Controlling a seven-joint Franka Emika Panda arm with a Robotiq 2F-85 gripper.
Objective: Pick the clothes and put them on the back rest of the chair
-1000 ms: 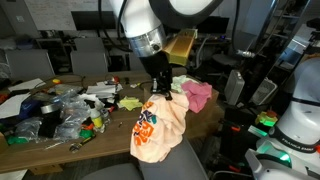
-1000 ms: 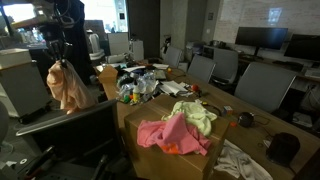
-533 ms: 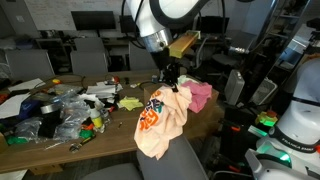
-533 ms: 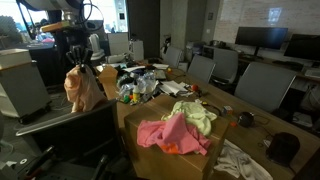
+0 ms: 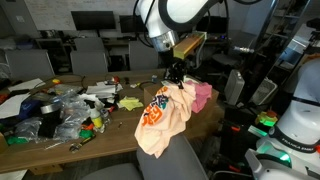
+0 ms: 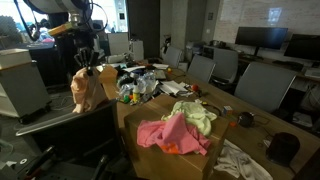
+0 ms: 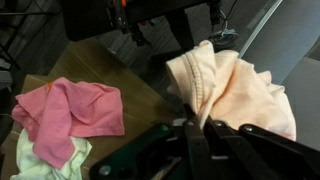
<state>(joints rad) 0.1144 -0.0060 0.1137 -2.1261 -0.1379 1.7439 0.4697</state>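
- One heap of clear plastic bags [image 5: 62, 112] and mixed clutter covers the left end of the long wooden table [image 5: 112, 128].
- One small bright yellow scrap [image 5: 130, 103] lies flat on the wood just right of that heap.
- There are four clothes: one is lifted, two lie on a cardboard box and a whitish one lies on the table.
- The peach-orange soft fabric garment with an orange print [image 5: 160, 122] hangs in the air past the table's near edge. It is pinched at its top and falls in long loose folds, with the print on its upper left.
- The one black two-finger gripper [image 5: 176, 73] points down with its jaws closed tight on the top bunch of the peach-orange garment. The wrist view shows the cloth gathered between the fingers.
- Below the hanging garment stands the one large grey upholstered office chair [image 5: 165, 168]. The garment's hem overlaps the top of the rounded back rest, but whether they touch cannot be told.
- The pink soft fabric garment [image 5: 201, 95] lies crumpled on the cardboard box to the right of the gripper.
- In an exterior view the pale yellow-green soft fabric garment [image 6: 202, 115] lies bunched against the pink one, touching it.
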